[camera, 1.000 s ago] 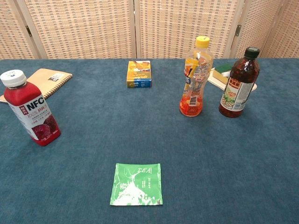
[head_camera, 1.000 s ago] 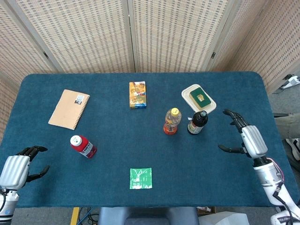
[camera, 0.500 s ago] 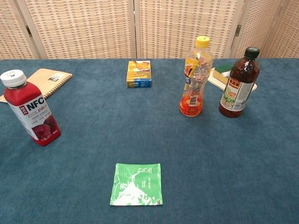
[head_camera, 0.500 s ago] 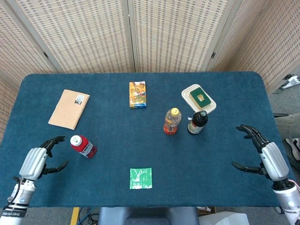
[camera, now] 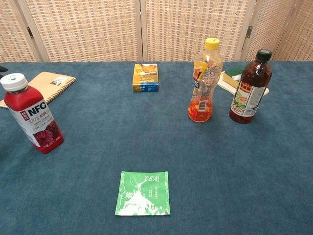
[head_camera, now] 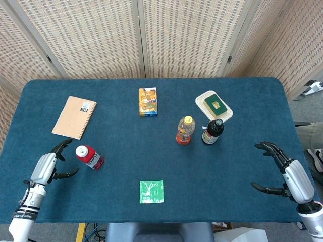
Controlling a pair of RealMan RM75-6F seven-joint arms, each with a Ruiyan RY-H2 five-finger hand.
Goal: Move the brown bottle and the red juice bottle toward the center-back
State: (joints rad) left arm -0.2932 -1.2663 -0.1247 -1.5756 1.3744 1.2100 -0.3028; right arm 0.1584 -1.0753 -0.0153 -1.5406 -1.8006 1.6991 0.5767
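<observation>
On the near left side of the blue table [head_camera: 161, 101], the red juice bottle [head_camera: 90, 157] is standing up with its white cap on top. The brown bottle [head_camera: 212, 132] is standing on the right side, just beside an orange bottle [head_camera: 185, 130] with a yellow cap, and just in front of a white tray [head_camera: 202, 98] with a green thing on it.

Both bottles are looking full, so they are probably a bit heavy. They are hard plastic, smooth and maybe slippery. They are tall, so they could tip over if pushed near the top. The best place to take hold is probably around the middle of the body, over the label, not the cap.

The left hand [head_camera: 46, 167] is moving in just to the left of the red juice bottle, not touching it. Its fingers are spread apart and curving toward the bottle, and it is holding nothing. The right hand [head_camera: 288, 174] is sitting at the near right edge, well apart from the brown bottle. It is spread wide too, with nothing in it

A notebook [head_camera: 74, 117], a small box [head_camera: 148, 101] and a green tea packet [head_camera: 151, 191] are also lying on the table
</observation>
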